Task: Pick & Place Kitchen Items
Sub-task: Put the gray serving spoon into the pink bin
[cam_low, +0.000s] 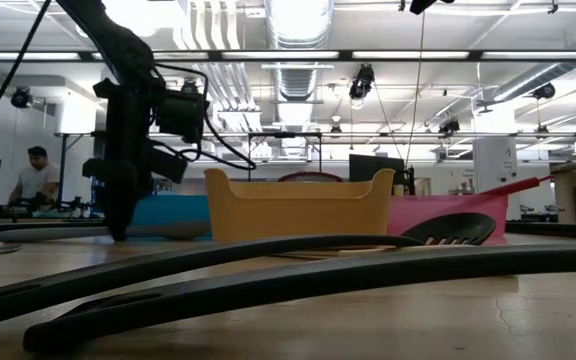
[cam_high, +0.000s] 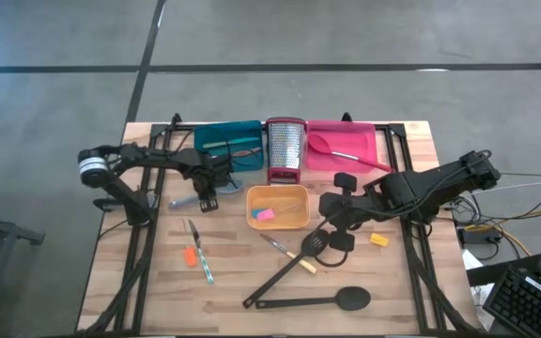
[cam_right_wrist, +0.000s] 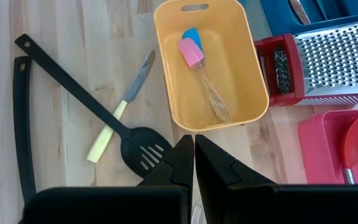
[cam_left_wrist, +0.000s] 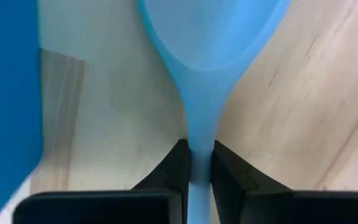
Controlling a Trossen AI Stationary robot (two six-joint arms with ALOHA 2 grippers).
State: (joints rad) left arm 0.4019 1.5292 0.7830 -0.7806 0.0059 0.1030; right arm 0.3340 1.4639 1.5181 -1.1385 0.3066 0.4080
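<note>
A pale blue-grey spoon (cam_high: 180,202) lies flat on the wooden table, left of the orange tray (cam_high: 252,212). My left gripper (cam_high: 207,194) points straight down over the spoon's handle, next to the teal tray (cam_high: 216,137), and is shut on the spoon (cam_left_wrist: 213,31). My right gripper (cam_high: 341,214) hangs shut and empty above the table, right of the orange tray. In its wrist view the shut fingers (cam_right_wrist: 193,149) show above a black slotted spatula (cam_right_wrist: 143,149). My left gripper pinches the spoon's narrow neck (cam_left_wrist: 199,134), just behind the bowl, between its two fingers (cam_left_wrist: 178,163). The fingers come from above, pointing down, and lie across the handle. The spoon lies on the table.
The orange tray holds a pink and a blue spatula (cam_right_wrist: 191,51). A steel grater (cam_high: 285,150) stands between the teal tray and a pink tray (cam_high: 363,139) holding a red spoon. A yellow-handled knife (cam_high: 289,252), a black spoon (cam_high: 332,300), thin tools (cam_high: 200,253) and small pieces lie near the front.
</note>
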